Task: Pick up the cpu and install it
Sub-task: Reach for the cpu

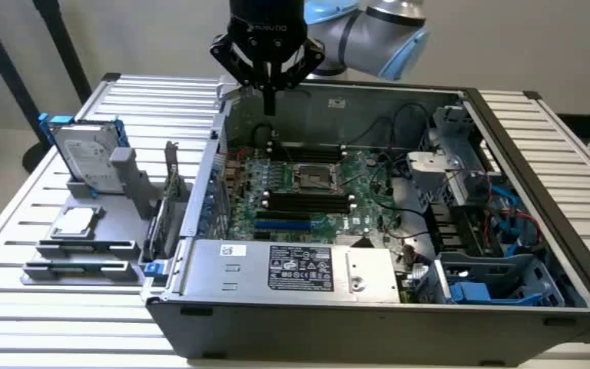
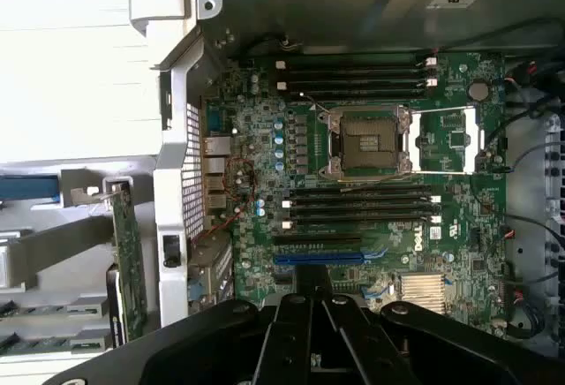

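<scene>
The cpu [image 1: 77, 221], a small silvery square chip, lies flat on a grey holder [image 1: 120, 181] at the exterior view's left, outside the computer case. My gripper [image 1: 270, 101] hangs high over the case's far left corner, well away from the cpu, its fingers shut together with nothing between them. On the green motherboard [image 1: 362, 196] the empty cpu socket [image 1: 316, 178] stands with its metal frame open. The wrist view looks straight down on that socket [image 2: 366, 142], with my black gripper [image 2: 311, 301] at the picture's edge.
A silver hard drive in a blue frame [image 1: 85, 157] stands upright behind the cpu. Green memory sticks [image 1: 80, 269] lie in the holder's front slots. An upright green card [image 2: 131, 261] stands beside the case wall [image 1: 213, 177]. Cables and a drive cage [image 1: 469, 165] crowd the case's right side.
</scene>
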Robot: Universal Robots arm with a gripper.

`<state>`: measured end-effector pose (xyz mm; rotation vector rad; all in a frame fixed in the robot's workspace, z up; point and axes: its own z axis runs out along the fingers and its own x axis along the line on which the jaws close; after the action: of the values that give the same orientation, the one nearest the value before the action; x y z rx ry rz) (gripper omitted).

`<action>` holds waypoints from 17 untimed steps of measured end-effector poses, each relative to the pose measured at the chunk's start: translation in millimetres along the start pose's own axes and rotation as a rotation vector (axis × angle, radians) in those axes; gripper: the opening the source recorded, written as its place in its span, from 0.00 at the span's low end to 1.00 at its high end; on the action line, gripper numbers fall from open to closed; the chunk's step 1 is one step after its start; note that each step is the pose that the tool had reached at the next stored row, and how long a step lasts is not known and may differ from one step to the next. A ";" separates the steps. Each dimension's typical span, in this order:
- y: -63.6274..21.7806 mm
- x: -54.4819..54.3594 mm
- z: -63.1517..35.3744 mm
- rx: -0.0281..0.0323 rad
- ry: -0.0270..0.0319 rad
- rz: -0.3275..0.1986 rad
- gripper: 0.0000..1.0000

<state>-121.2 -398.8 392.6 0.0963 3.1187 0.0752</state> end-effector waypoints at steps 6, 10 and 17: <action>0.0 0.0 0.0 0.0000 0.0000 0.000 0.11; 0.0 0.0 0.0 0.0000 -0.0001 0.000 0.11; -0.6 15.4 -0.3 0.0000 0.0000 0.000 0.11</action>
<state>-136.6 -398.5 392.6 0.0956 3.1187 0.0751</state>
